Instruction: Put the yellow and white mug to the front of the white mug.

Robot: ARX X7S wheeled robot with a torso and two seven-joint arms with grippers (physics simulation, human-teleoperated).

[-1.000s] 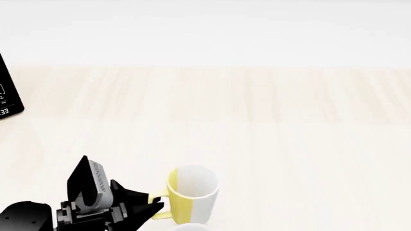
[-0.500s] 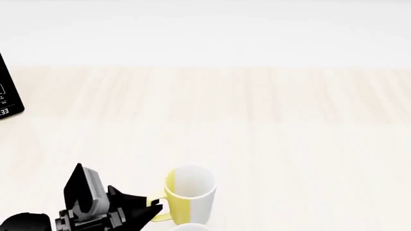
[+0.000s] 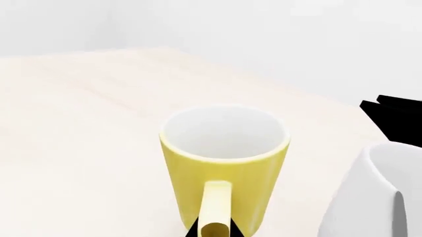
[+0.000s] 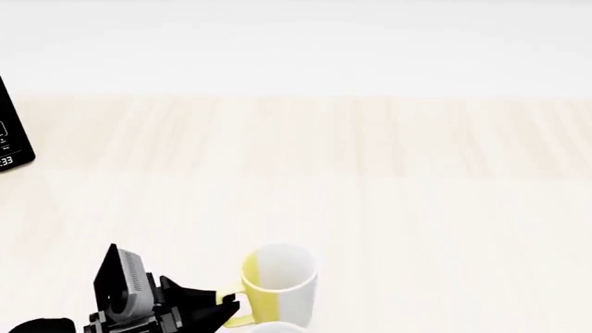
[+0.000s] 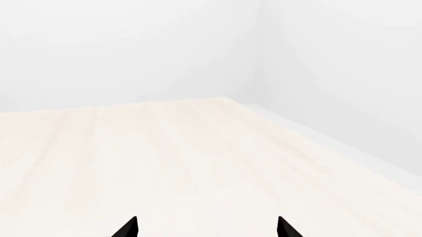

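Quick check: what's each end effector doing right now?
Left end effector: shut on the yellow and white mug, at its handle.
Right end effector: open, holding nothing.

Pale light-wood tabletop [image 4: 389, 180] with faint grain streaks fills most of every view, ending at a plain white wall [image 4: 296, 41] behind. Flat black device with small white markings [image 4: 11, 135] sits at the head view's left edge, cropped by the frame, too small to read.
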